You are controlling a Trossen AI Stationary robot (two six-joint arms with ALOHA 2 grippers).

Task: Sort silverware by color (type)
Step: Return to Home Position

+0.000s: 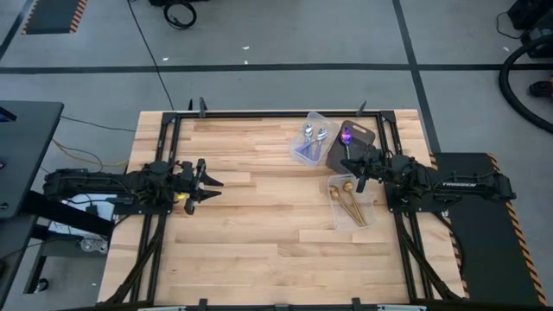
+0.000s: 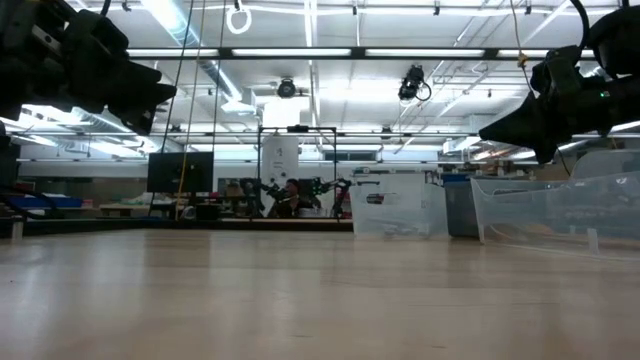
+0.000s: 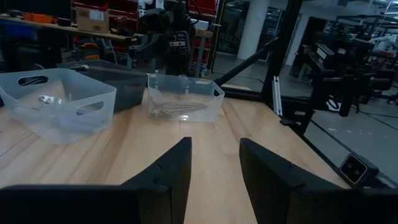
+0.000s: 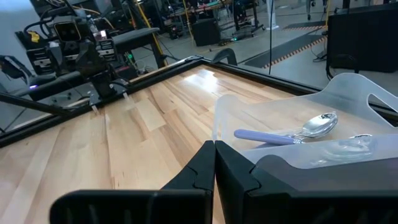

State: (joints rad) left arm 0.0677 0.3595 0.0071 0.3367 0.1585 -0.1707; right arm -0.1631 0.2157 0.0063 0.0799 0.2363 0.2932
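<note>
In clear bin [image 1: 369, 210], gold spoons [image 1: 349, 203] diagonal.

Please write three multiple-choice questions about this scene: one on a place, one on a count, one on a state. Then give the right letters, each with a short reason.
1. Where do the gold spoons lie?
A. in a clear bin
B. loose on the wood
C. on the floor

2. How many bins stand on the table?
A. two
B. three
C. five

3. How does the right gripper stand?
A. wide open
B. shut on a spoon
C. shut, holding nothing

Answers:
1 A: the high view shows them inside the clear bin beside the right arm.
2 B: that bin, a second clear bin and a dark bin.
3 C: in the right wrist view its fingers meet with nothing between them.
</note>
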